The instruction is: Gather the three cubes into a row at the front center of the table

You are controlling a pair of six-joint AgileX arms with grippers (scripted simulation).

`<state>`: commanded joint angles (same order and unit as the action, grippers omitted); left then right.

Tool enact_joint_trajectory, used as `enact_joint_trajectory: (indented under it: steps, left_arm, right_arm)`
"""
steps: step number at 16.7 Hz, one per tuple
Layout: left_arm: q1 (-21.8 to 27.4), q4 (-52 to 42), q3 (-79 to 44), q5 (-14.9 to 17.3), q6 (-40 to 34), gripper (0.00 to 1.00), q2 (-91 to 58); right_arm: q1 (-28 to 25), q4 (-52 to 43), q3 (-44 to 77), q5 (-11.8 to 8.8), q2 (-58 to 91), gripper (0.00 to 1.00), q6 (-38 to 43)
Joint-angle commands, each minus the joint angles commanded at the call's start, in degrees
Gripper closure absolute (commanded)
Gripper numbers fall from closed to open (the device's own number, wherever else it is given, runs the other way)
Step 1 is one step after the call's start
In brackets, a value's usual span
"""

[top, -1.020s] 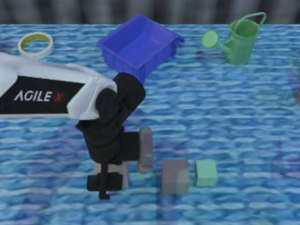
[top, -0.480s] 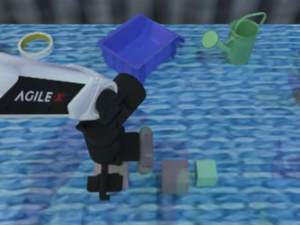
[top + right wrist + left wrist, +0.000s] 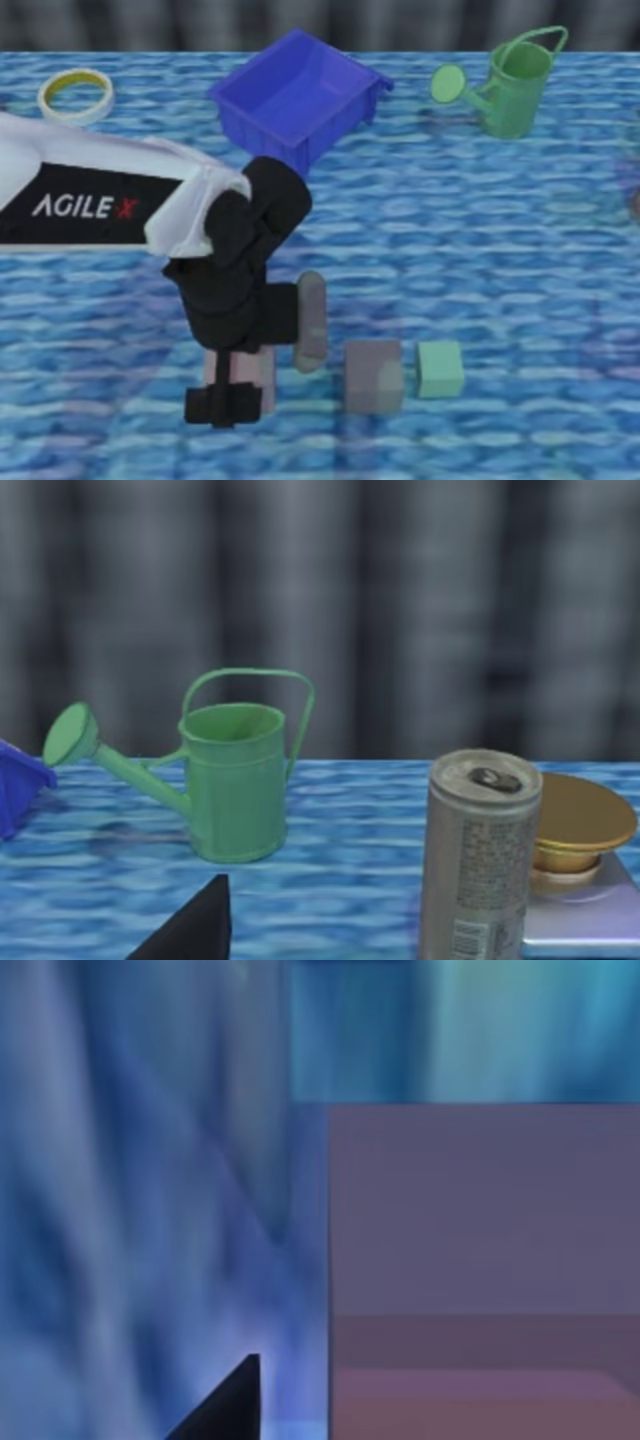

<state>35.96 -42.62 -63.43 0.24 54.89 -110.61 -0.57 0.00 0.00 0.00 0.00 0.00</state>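
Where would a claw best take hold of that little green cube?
Probably from straight above, closing on two opposite flat sides of the mint-green cube. It sits flat on the table; the grey cube crowds its left side, so the front and back faces look freer.

Pale pink cube [image 3: 258,368] at six o'clock on the tabletop [image 3: 520,260], half hidden; grey cube [image 3: 374,376] and mint-green cube [image 3: 440,369] beside it toward three o'clock.

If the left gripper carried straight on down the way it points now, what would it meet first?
Probably the pale pink cube, directly beneath the left gripper in the top view and filling much of the left wrist view; whether they touch is unclear.
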Motion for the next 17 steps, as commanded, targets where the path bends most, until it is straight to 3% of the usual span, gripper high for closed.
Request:
enact_joint_trajectory:
  steps: [8, 17]
  left_arm:
    - [-0.1, -1.0, -0.6, -0.1, 0.0, 0.00, 0.4]
    - [-1.2, -15.3, -8.6, 0.0, -0.2, 0.00, 6.8]
  right_arm:
    - [0.0, 0.0, 0.0, 0.0, 0.0, 0.00, 0.0]
    - [0.0, 0.0, 0.0, 0.0, 0.0, 0.00, 0.0]
